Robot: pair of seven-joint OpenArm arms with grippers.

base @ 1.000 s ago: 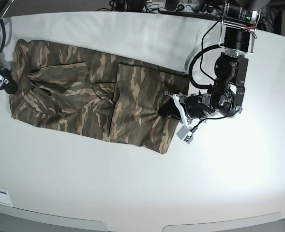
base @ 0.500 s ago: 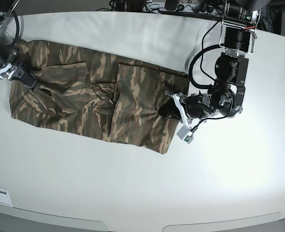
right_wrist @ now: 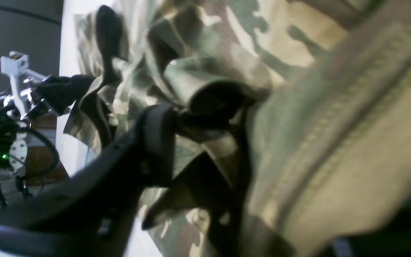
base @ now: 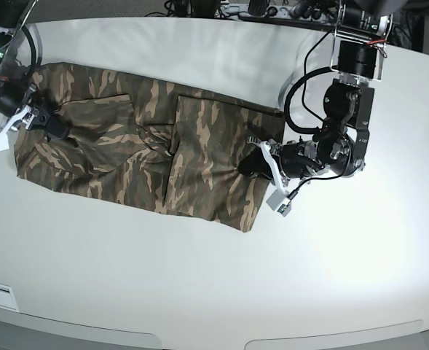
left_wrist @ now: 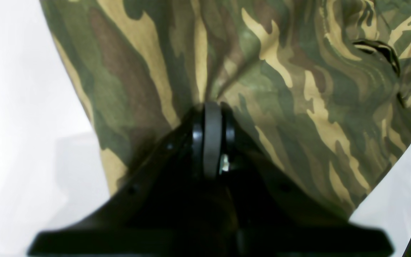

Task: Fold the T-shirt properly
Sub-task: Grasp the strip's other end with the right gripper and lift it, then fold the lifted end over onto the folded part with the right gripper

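Base view: the T-shirt (base: 148, 149) lies spread across the worktop's (base: 221, 284) far left half. Left wrist view: the left gripper (left_wrist: 211, 117) is clamped tight on a pinch of its cloth. Right wrist view: the right gripper (right_wrist: 205, 142) — jaws parted, cloth bunched between them — whether it grips, I cannot tell.

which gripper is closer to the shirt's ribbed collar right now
The right. The right gripper is at the T-shirt's collar end, with the tan ribbed collar right beside its fingers. The left gripper is pinched on the opposite edge, at the far end of the shirt.
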